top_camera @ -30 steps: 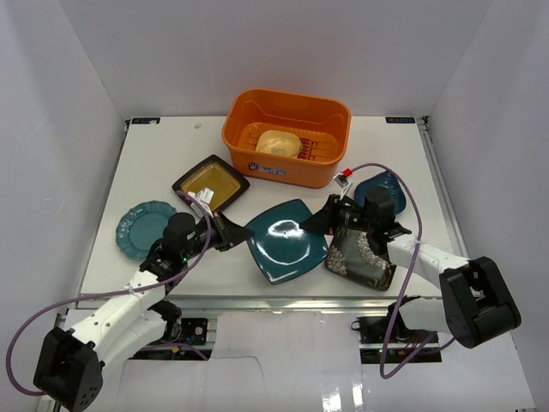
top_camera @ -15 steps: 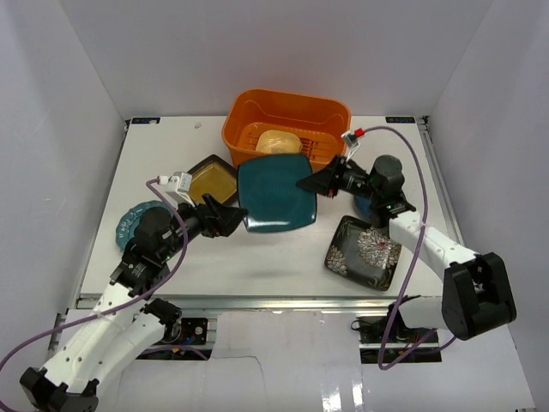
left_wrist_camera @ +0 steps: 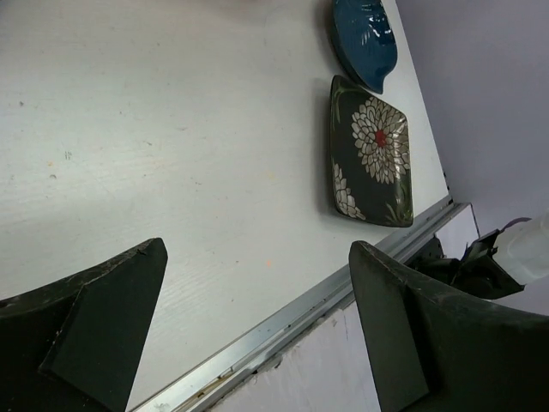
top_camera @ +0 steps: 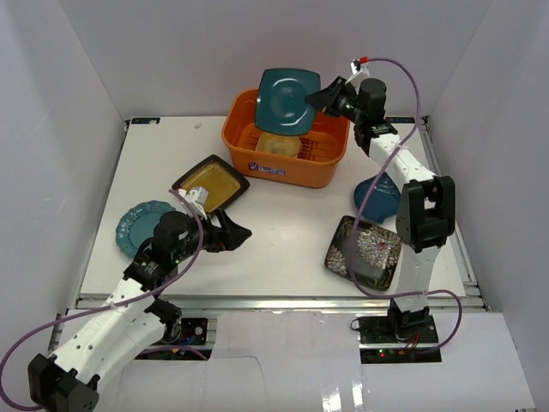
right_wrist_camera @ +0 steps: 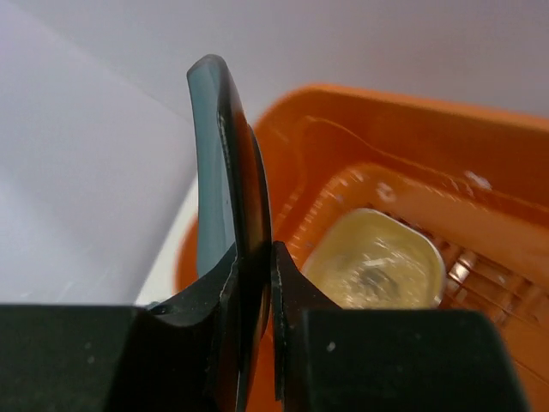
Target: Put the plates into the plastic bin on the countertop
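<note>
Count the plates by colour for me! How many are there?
Teal: 2, the square plate and the scalloped round plate
Yellow plate: 1
Amber plate: 1
Dark blue plate: 1
Black floral plate: 1
Total: 6

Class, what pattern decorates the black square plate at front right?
White flowers, one red-centred, on the plate; left wrist view.

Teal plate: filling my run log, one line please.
right gripper: shut on teal plate over orange bin | left gripper: open | yellow plate: in bin
</note>
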